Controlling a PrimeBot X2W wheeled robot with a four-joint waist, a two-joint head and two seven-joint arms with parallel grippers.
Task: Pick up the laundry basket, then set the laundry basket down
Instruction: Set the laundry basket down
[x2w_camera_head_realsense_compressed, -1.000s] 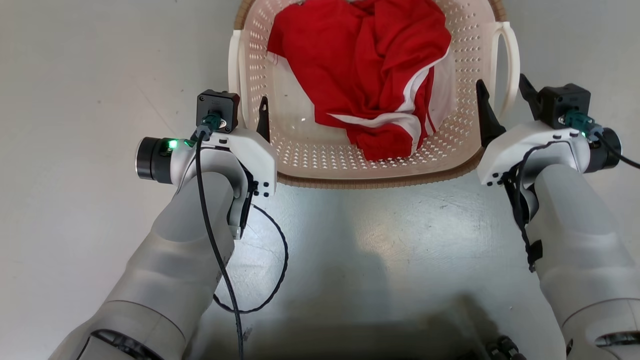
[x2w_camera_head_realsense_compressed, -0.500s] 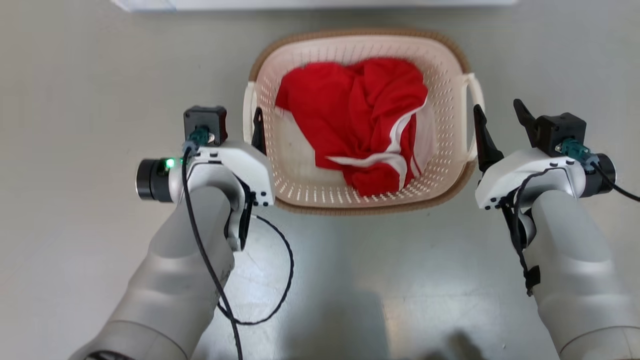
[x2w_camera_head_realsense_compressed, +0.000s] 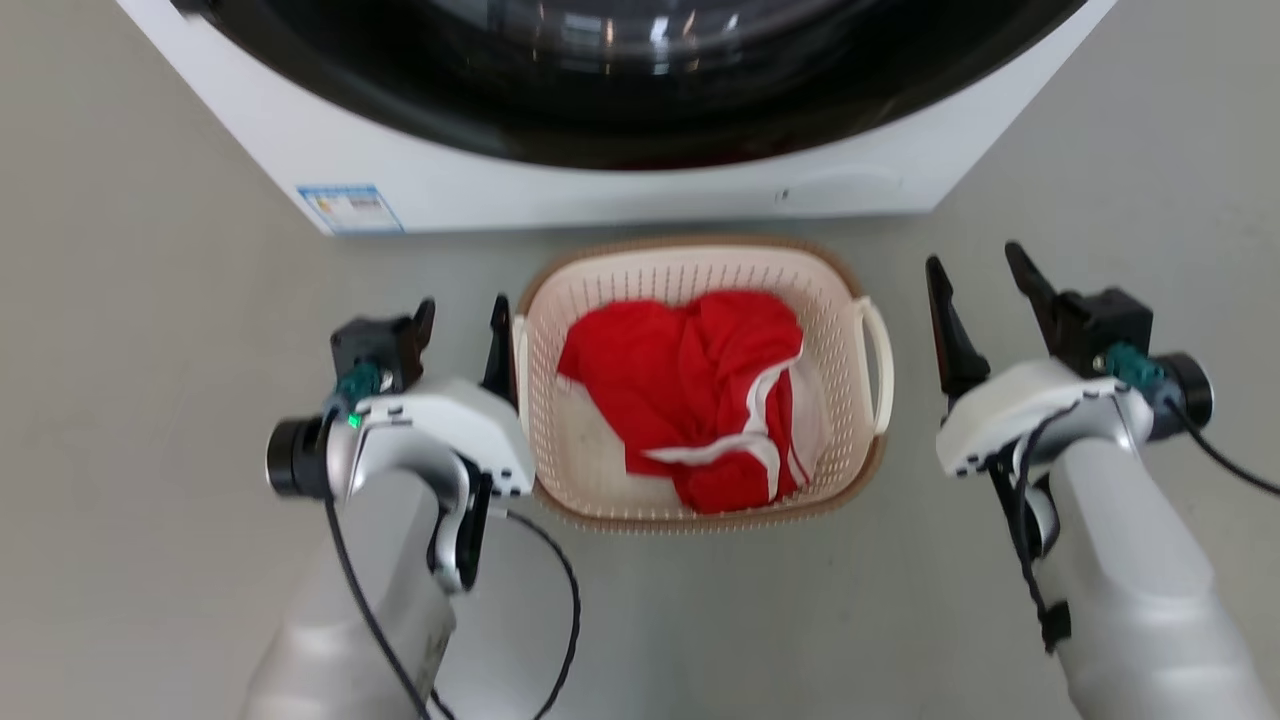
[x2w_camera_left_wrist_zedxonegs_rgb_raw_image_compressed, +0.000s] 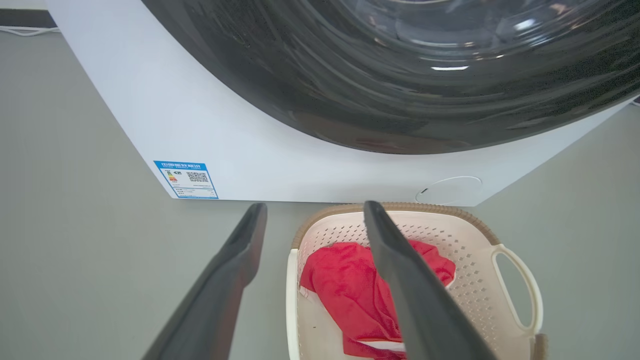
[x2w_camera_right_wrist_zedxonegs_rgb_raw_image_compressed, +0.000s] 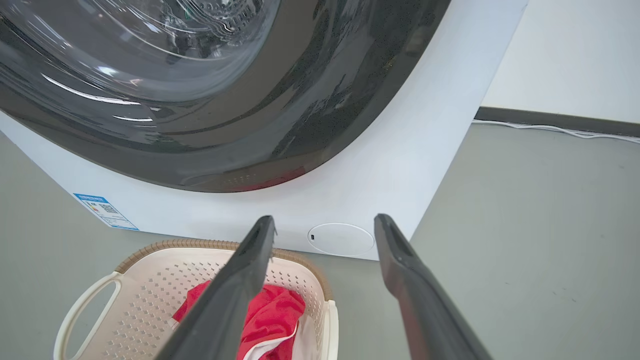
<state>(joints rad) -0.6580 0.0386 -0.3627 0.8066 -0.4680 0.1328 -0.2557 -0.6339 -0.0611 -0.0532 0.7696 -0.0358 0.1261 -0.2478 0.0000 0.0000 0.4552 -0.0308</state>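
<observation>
Before me: a white washing machine (x2w_camera_head_realsense_compressed: 620, 195), dark glass door (x2w_camera_head_realsense_compressed: 640, 80), on grey floor (x2w_camera_head_realsense_compressed: 130, 300); white wall (x2w_camera_right_wrist_zedxonegs_rgb_raw_image_compressed: 575, 55), dark skirting (x2w_camera_right_wrist_zedxonegs_rgb_raw_image_compressed: 550, 120) behind.

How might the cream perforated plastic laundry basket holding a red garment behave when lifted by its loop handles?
The cream perforated plastic laundry basket probably stays stiff, given its moulded walls. Likely light: it holds one crumpled red garment. Lifted by one white loop handle alone, it would probably tip.
</observation>
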